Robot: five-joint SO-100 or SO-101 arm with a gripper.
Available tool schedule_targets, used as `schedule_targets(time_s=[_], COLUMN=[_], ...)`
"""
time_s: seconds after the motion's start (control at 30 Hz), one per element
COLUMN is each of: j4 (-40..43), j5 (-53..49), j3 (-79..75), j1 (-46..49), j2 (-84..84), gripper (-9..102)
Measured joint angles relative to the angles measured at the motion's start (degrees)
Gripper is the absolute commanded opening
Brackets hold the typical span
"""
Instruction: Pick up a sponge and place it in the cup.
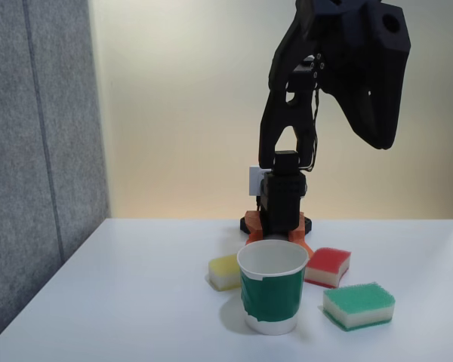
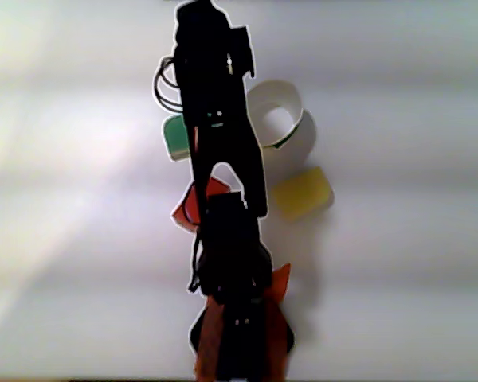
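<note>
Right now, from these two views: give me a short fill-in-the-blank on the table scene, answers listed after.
1. In the fixed view, the band around the cup is dark ____.
2. In the fixed view, the sponge left of the cup is ____.
3. In the fixed view, the red-topped sponge lies ____ the green-topped sponge, nearer the arm's base.
4. The cup stands upright and looks ____ inside.

Answers: green; yellow; behind; empty

the sponge (image 1: 328,266), red scouring top over pale foam, lies flat on the surface, just behind and right of the cup (image 1: 272,286) in the fixed view. the cup stands upright, white with a green band, seemingly empty.
</note>
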Motion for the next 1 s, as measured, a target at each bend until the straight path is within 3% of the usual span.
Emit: schedule_targets(time_s=[0.13, 0.23, 0.3, 0.37, 0.63, 1.0], j4=[-6.06, -9.4, -10.37, -11.95, -11.78, -1.41], j5=[7.38, 17.93, 19.42, 19.78, 19.95, 16.44], j3=[8.79, 32.17, 48.87, 55.99, 58.45, 47.72], j1=[-2.99, -4.57, -4.75, -4.13, -4.83, -5.27], j2=[6.94, 22.59, 26.81, 27.07, 27.51, 24.7], gripper=[0, 0, 0, 0, 0, 3])
